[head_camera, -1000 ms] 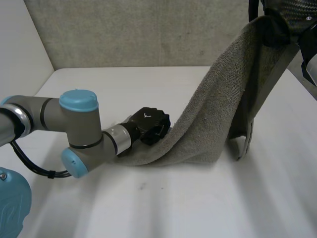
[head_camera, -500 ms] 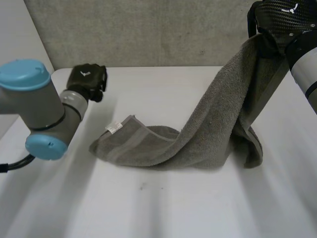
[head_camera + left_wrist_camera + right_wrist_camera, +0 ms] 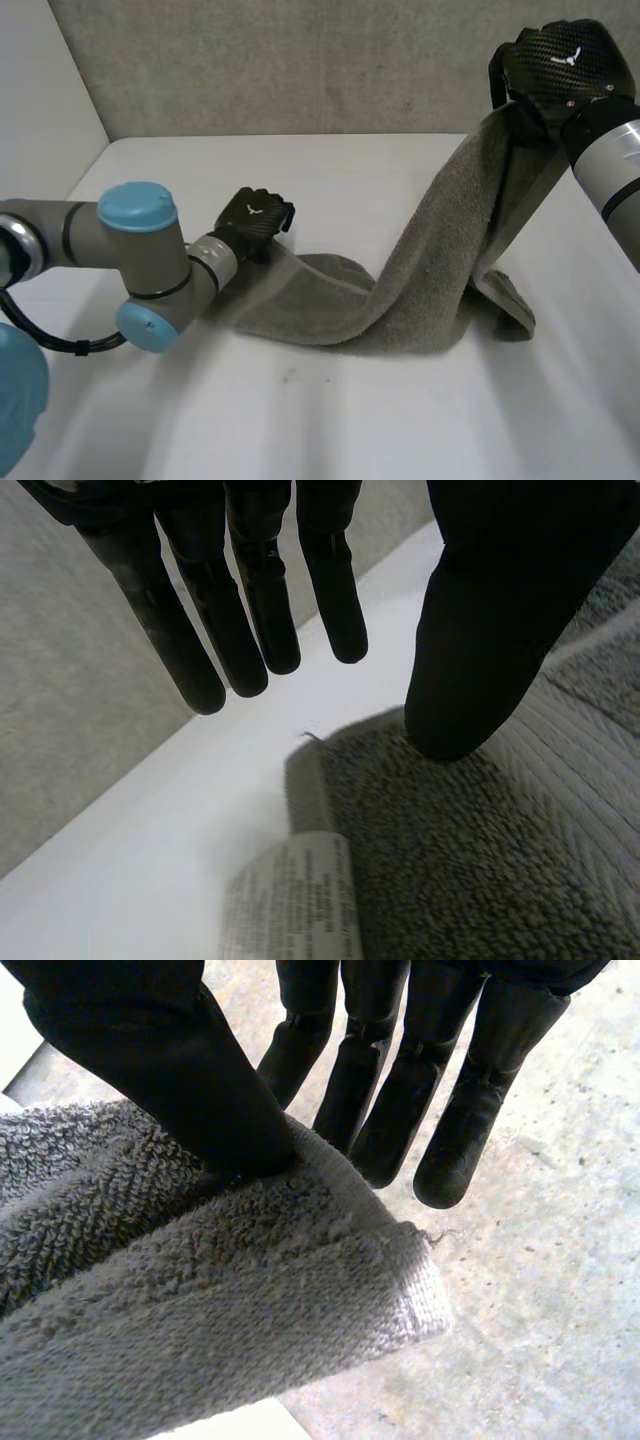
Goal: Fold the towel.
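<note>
A corner of the towel [image 3: 420, 268] is covered by the left robot hand [image 3: 252, 220] in the head view. Print on its white label [image 3: 295, 900] is blurred past reading in the left wrist view.

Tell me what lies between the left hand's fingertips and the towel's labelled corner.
Bare table, seen in the left wrist view: the open left hand has its fingertips short of the towel, thumb over its edge near the label.
</note>
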{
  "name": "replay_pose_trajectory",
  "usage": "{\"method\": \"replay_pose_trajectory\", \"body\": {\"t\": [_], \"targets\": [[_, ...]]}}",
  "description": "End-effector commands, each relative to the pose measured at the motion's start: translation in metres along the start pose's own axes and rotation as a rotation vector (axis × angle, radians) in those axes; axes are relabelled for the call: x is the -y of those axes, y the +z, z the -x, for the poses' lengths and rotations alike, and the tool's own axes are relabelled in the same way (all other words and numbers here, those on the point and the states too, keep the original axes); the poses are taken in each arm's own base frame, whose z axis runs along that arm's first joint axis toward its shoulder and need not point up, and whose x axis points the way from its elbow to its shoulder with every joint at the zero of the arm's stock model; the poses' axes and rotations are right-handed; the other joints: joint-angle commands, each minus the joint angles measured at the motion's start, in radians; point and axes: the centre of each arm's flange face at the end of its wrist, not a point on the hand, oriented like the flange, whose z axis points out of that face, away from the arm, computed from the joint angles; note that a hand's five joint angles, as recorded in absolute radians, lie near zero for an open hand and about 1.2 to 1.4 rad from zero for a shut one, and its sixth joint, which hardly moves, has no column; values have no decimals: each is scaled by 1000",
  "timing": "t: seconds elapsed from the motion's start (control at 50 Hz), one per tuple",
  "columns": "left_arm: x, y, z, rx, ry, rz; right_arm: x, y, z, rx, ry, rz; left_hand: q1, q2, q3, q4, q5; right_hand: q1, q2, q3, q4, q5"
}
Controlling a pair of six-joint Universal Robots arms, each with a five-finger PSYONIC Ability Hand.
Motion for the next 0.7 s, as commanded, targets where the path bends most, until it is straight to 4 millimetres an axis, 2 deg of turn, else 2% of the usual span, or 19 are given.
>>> {"method": "replay_pose_trajectory", "body": {"t": [0.02, 0.32, 0.4, 0.54, 0.58, 0.7], "targets": [[-8, 8, -4, -18, -1, 28, -10, 0, 3, 11, 5, 29, 94, 96, 96, 97, 96, 20, 207, 203, 200, 225], [-17, 15, -6, -31, -7, 60, -21, 4, 4, 15, 7, 50, 123, 126, 125, 126, 126, 20, 207, 203, 200, 225], [-21, 13, -8, -37, 26, 79, -23, 5, 4, 15, 6, 55, 363, 366, 365, 366, 365, 20, 207, 203, 200, 225], [-24, 11, -9, -47, 111, 104, -31, 10, 6, 20, -9, 71, 466, 469, 469, 470, 469, 20, 207, 203, 200, 225], [-23, 11, -8, -44, 140, 108, -32, 11, 6, 21, -16, 72, 694, 697, 696, 697, 696, 20, 207, 203, 200, 225], [-12, 16, -2, -22, 162, 74, -37, 19, 7, 21, -23, 77, 695, 698, 698, 698, 698, 20, 207, 203, 200, 225]]}}
